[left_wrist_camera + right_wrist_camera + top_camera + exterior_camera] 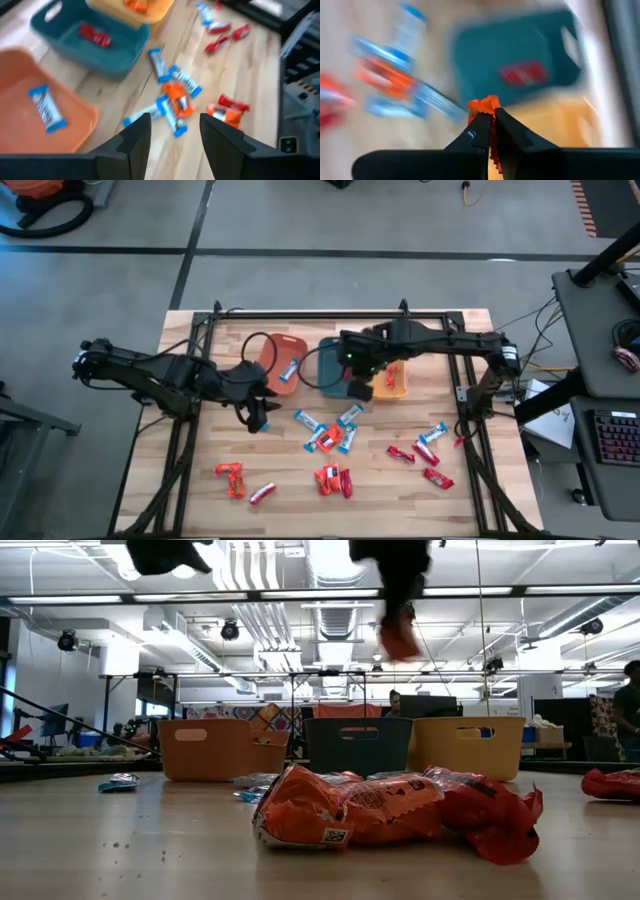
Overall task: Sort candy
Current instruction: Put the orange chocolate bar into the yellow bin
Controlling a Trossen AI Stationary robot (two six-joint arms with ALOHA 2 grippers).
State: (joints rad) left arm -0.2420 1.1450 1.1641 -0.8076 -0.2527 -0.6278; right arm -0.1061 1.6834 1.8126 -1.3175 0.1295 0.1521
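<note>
Small wrapped candies lie scattered on the wooden table: a blue-and-orange cluster (pixel 330 435), red ones (pixel 335 480) and more toward the right (pixel 420 455). My right gripper (pixel 490 125) is shut on an orange candy (pixel 400 640) and hovers near the teal bin (pixel 335 365) and the yellow-orange bin (pixel 392 380). My left gripper (pixel 175 135) is open and empty, above the table in front of the orange bin (pixel 283 363). The orange bin holds a blue-and-white candy (pixel 47 107), and the teal bin holds a red one (pixel 95 35). My right gripper pinches the orange candy between its two fingertips, and one end of the wrapper (pixel 487 106) sticks out past them. The candy is lifted clear of the table and hangs below the fingers (pixel 400 640), which point down from above.
The three bins stand in a row at the table's far middle. Orange candies (pixel 232 480) and a red-and-white one (pixel 262 493) lie near the near-left edge. A dark metal frame (pixel 190 430) borders the tabletop on both sides. A person shows beyond the table (pixel 630 700).
</note>
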